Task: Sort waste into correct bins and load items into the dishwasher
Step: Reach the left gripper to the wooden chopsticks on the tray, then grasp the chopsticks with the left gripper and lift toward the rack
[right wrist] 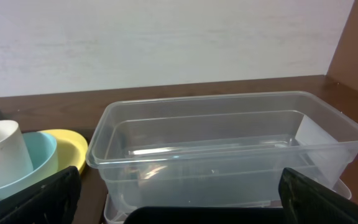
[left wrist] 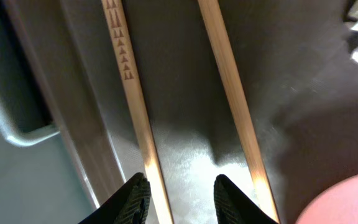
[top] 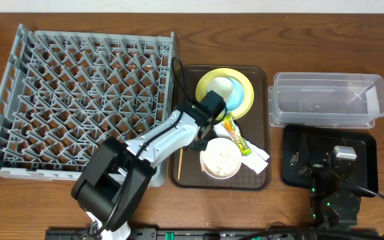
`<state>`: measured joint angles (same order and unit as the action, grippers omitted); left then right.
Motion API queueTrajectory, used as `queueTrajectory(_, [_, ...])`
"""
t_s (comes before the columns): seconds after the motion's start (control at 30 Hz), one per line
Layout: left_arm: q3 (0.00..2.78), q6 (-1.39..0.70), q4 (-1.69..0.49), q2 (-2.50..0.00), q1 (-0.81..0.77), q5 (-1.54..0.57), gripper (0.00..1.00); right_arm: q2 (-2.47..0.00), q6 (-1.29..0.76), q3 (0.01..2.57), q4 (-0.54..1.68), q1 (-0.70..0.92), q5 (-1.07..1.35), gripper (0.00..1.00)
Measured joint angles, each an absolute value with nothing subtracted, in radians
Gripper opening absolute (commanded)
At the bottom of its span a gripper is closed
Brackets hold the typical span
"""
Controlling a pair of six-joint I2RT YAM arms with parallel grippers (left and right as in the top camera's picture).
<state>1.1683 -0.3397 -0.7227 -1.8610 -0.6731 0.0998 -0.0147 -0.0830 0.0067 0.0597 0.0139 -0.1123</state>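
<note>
Two wooden chopsticks (left wrist: 129, 93) lie side by side on the brown tray (left wrist: 185, 74). My left gripper (left wrist: 182, 199) hovers low over them, open. The left chopstick runs just inside its left finger (left wrist: 132, 202); the right chopstick (left wrist: 232, 93) passes outside the right finger. From overhead the left gripper (top: 196, 141) sits over the tray's left side, with one chopstick (top: 179, 163) showing. The yellow-green plate (top: 205, 83) carries the light blue bowl (top: 235, 93). The white bowl (top: 220, 159) holds rice scraps, beside the wrapper (top: 235, 137) and napkin (top: 257, 159). My right gripper (right wrist: 182, 208) is open and empty, facing the clear tub (right wrist: 229, 143).
The grey dish rack (top: 79, 93) fills the table's left. The clear tub (top: 325, 78) stands at the back right, with the black tray (top: 369, 170) in front of it under my right gripper (top: 309, 160). A white cup (right wrist: 2, 152) sits in the blue bowl (right wrist: 42, 155).
</note>
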Motion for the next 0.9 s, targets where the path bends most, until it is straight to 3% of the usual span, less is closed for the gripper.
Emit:
queueTrajectory(0.23, [1.111, -0.344, -0.651, -1.859, -0.663, 0.104, 0.37, -0.015, -0.083, 0.007, 0.06, 0.014, -0.112, 0.99])
queueTrajectory(0.37, [1.109, -0.346, -0.643, -1.859, -0.654, 0.089, 0.24, -0.015, -0.083, 0.007, 0.06, 0.014, -0.112, 0.99])
queueTrajectory(0.53, [1.107, -0.355, -0.633, -1.859, -0.651, 0.059, 0.19, -0.015, -0.083, 0.007, 0.06, 0.014, -0.112, 0.99])
queueTrajectory(0.6, [1.107, -0.359, -0.63, -1.859, -0.65, 0.051, 0.08, -0.015, -0.083, 0.007, 0.06, 0.014, -0.112, 0.99])
queueTrajectory(0.9, [1.108, -0.362, -0.636, -1.853, -0.649, 0.047, 0.08, -0.015, -0.083, 0.007, 0.06, 0.014, -0.112, 0.99])
